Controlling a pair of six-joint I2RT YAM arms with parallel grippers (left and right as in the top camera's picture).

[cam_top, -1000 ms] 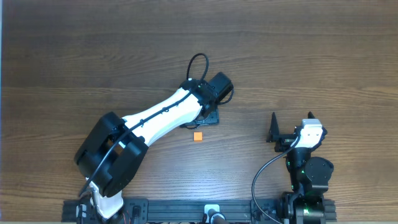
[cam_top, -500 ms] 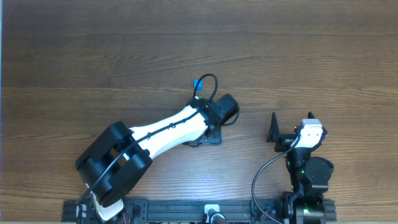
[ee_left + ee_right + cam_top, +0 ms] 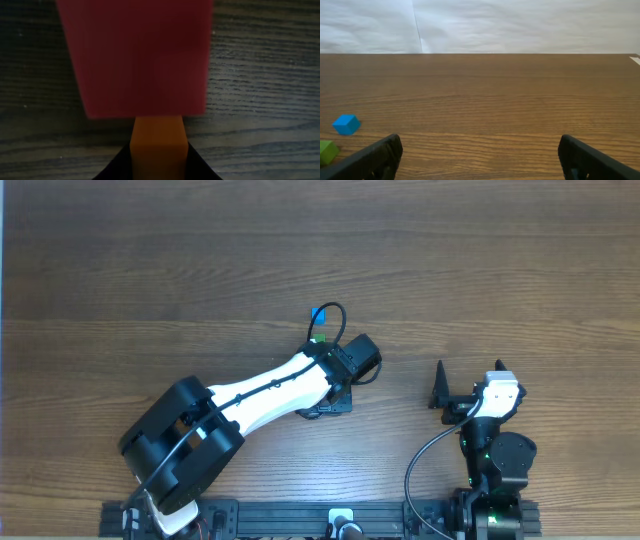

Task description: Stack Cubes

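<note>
Red cube (image 3: 135,55), orange cube (image 3: 158,145), blue cube (image 3: 346,124), green cube (image 3: 327,151) — table (image 3: 520,100) brown, wood-grained.

A brown wooden table (image 3: 150,260) carries a blue cube (image 3: 346,124) and, near it, a green cube (image 3: 327,152).

The blurred red cube (image 3: 137,57) is cut off at the left wrist view's top edge, the orange cube (image 3: 159,147) at its bottom; the green cube (image 3: 327,151) is cropped at the right wrist view's lower left.
</note>
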